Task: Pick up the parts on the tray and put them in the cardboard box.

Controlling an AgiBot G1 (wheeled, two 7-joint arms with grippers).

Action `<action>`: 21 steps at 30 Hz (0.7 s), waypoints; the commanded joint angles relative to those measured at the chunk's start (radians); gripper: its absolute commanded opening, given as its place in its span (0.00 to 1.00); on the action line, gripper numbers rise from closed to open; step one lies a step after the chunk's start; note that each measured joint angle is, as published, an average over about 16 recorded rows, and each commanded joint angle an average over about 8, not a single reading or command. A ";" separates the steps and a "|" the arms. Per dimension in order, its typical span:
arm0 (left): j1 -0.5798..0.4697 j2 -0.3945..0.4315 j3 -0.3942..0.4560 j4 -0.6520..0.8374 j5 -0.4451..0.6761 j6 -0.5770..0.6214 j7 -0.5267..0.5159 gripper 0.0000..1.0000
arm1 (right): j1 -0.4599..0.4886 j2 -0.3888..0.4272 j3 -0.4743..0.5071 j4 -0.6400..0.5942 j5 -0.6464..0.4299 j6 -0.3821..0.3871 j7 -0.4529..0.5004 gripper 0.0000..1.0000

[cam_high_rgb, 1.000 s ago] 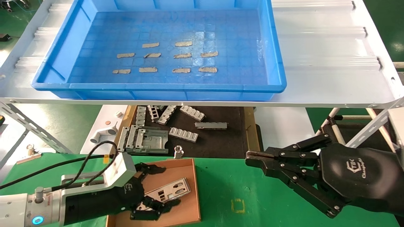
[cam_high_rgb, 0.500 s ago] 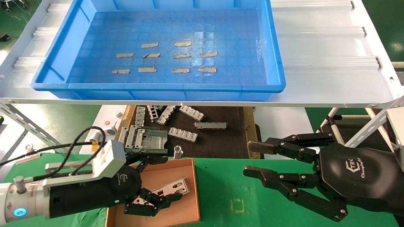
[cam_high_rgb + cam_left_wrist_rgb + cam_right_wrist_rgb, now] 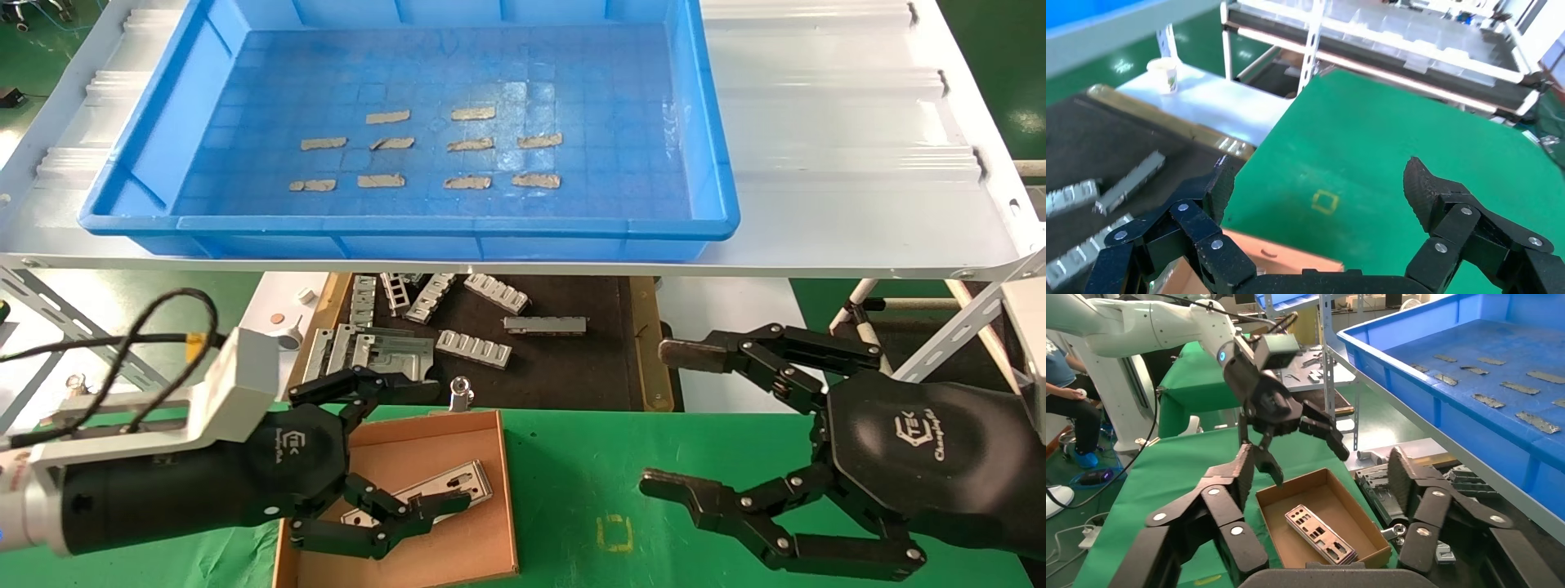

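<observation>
Plate in box, both grippers spread

Tray: the large bright-blue plastic tray sits on the white shelf, holding only small tan tape strips. Below it, a black mat carries grey ribbed brackets. On the green table, the shallow brown cardboard box contains one silver punched metal plate, lying flat. The left gripper hangs over the box, fingers spread, gripping nothing. The right gripper hovers over the table well apart, fingers wide.
</observation>
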 commanded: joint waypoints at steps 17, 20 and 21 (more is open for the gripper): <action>-0.039 -0.016 -0.103 0.015 -0.115 0.184 0.024 1.00 | 0.000 0.000 0.000 0.000 0.000 0.000 0.000 1.00; -0.045 -0.019 -0.121 0.017 -0.134 0.215 0.029 1.00 | 0.000 0.000 0.000 0.000 0.000 0.000 0.000 1.00; -0.047 -0.020 -0.126 0.018 -0.140 0.225 0.030 1.00 | 0.000 0.000 0.000 0.000 0.000 0.000 0.000 1.00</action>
